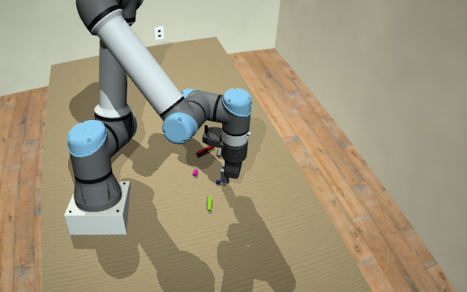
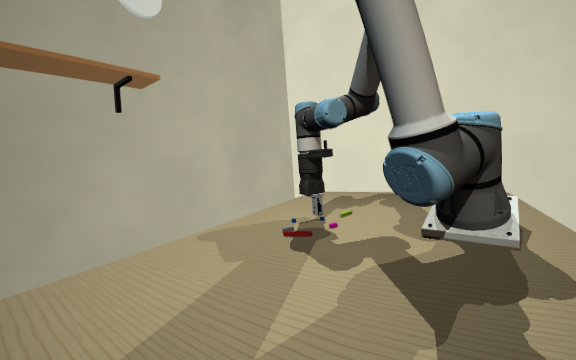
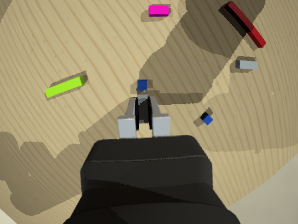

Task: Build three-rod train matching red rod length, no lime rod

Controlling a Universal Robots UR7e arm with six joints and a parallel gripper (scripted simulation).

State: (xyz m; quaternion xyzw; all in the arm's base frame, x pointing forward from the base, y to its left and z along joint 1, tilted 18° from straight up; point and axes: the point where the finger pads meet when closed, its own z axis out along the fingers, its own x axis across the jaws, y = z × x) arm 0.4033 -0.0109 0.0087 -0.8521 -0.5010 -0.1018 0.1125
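My gripper (image 1: 223, 181) points straight down, just above the table; it also shows in the exterior view (image 2: 318, 209) and the wrist view (image 3: 141, 112). It is shut on a short dark piece that looks like a grey rod (image 3: 141, 111), mostly hidden between the fingers. A blue rod (image 3: 141, 84) (image 1: 218, 182) lies on the table right in front of the fingertips. A second blue rod (image 3: 206, 119) lies to the right. The red rod (image 3: 244, 24) and a loose grey rod (image 3: 246, 64) lie at the far right. A magenta rod (image 3: 158, 10) lies farther ahead.
A lime rod (image 3: 64, 87) (image 1: 209, 203) lies off to the left, apart from the others. The arm's base (image 1: 97, 211) stands at the table's left side. A wall runs along the right side of the table.
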